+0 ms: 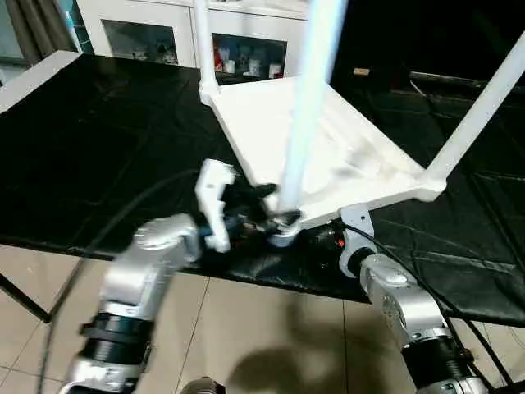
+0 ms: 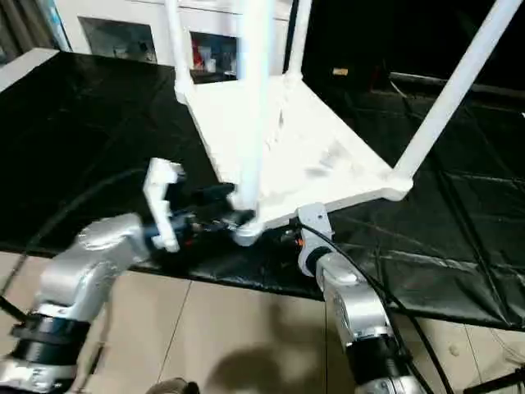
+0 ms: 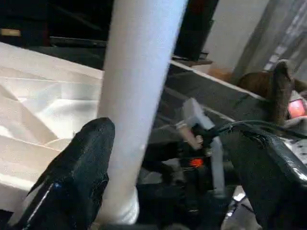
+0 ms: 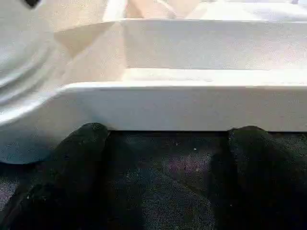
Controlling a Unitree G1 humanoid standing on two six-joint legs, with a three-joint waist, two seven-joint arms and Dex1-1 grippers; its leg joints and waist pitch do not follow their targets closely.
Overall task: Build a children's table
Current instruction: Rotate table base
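The left gripper point(image 1: 264, 215) sits at the lower centre of the head-camera frame, its two black fingers spread wide on either side of the base of the nearest leg point(image 1: 305, 123) — released, not clamped, with daylight visible between the fingers point(image 3: 79, 175) and the white tube in the left wrist picture. That leg rises from the near corner socket point(image 1: 283, 232) of the upturned table top point(image 1: 328, 148) and runs out of the top of the frame.

Just right of it, low in the frame, the right gripper point(image 4: 165, 158) points at the near edge of the top, its fingers likewise parted; the right wrist picture shows both black fingertips point(image 4: 86, 143) resting short of the white rim, the black cloth point(image 1: 98, 156) visible between them, nothing grasped.

The children's table lies underside up in the centre and upper centre of the frame, on the black-covered work surface. Three further legs stand in its sockets — one at the upper left point(image 1: 202, 45), one slanting off at the upper right point(image 1: 480, 111), and a fourth at the far corner point(image 2: 299, 37) seen in the right eye view. A white glass-door cabinet point(image 1: 148, 33) stretches across the top left, and pale floor tiles point(image 1: 271, 328) fill the bottom of the frame between the two silver forearms.
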